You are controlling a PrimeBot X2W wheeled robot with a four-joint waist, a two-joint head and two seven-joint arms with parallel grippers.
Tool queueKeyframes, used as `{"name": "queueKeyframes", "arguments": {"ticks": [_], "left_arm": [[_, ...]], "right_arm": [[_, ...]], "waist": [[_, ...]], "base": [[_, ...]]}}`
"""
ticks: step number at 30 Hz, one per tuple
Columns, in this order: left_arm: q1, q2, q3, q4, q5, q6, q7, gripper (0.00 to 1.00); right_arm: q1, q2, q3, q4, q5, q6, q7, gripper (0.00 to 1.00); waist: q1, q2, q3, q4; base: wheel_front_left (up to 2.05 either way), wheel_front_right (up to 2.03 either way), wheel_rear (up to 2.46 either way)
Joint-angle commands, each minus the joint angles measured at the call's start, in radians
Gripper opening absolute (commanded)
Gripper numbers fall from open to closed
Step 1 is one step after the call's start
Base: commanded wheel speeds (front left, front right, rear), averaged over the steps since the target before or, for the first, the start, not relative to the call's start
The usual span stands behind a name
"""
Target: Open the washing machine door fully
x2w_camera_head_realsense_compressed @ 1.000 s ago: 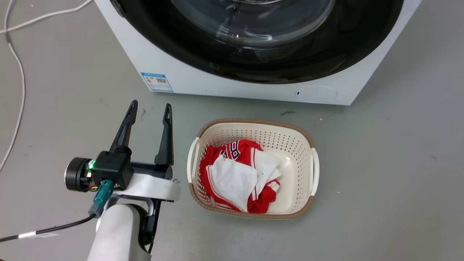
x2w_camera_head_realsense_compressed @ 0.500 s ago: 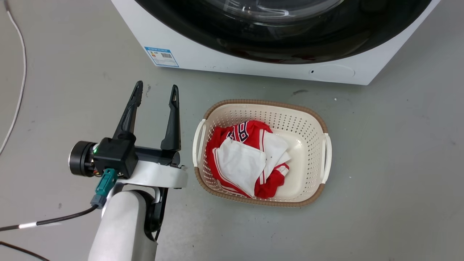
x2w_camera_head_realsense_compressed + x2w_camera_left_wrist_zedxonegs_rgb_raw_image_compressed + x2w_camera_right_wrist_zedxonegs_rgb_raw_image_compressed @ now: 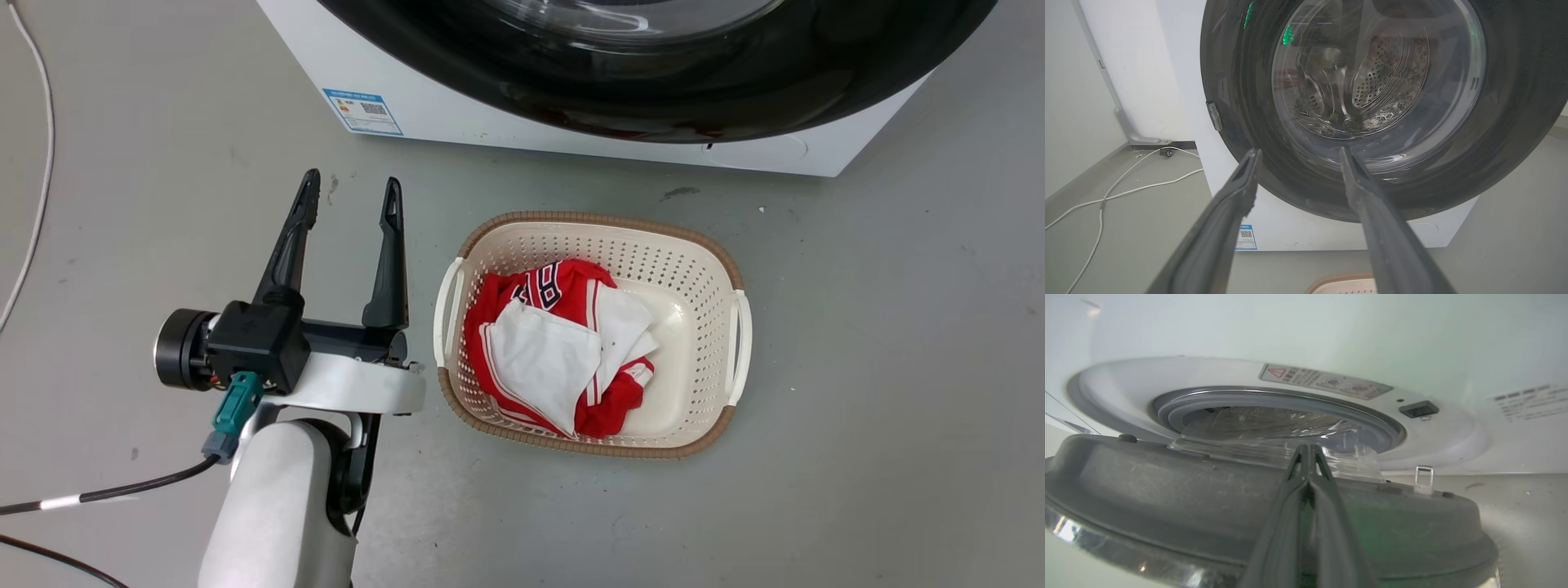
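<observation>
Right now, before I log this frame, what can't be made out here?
Head view: the washing machine door is cut by the top edge, so its opening angle cannot be judged.
Right wrist view: the right gripper, shut, hides with its own fingers whether it touches the door.
Head view: the print on the blue label is too small to read.
Left wrist view: the basket is cut by the bottom edge.

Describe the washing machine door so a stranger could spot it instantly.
Find the white washing machine behind the laundry basket. The door spans its front. Unlike the small white flap below, it is a glossy black disc with a bulging clear glass centre.
</observation>
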Motion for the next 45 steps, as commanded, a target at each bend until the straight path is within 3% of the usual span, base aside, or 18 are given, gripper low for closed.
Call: {"name": "queueKeyframes", "arguments": {"ticks": [1,14,45], "left_arm": [[0.000,-0.001,0.003,0.000,0.003,0.004,-0.003,1.00],[0.027,-0.001,0.009,0.037,-0.001,-0.009,-0.003,1.00],[0.173,-0.001,0.032,0.090,0.019,-0.046,-0.003,1.00]], "right_arm": [[0.028,0.010,0.001,-0.011,0.017,0.000,0.040,0.00],[0.146,0.045,-0.006,-0.079,0.096,0.000,0.286,0.00],[0.635,0.251,0.068,-0.394,0.240,0.000,0.507,0.00]], "waist": [[-0.0001,0.0000,-0.004,-0.004],[-0.0001,0.0000,-0.084,-0.034],[-0.0001,0.0000,-0.321,-0.065]], "base": [[0.00,0.00,0.00],[0.00,0.00,0.00],[0.00,0.00,0.00]]}}
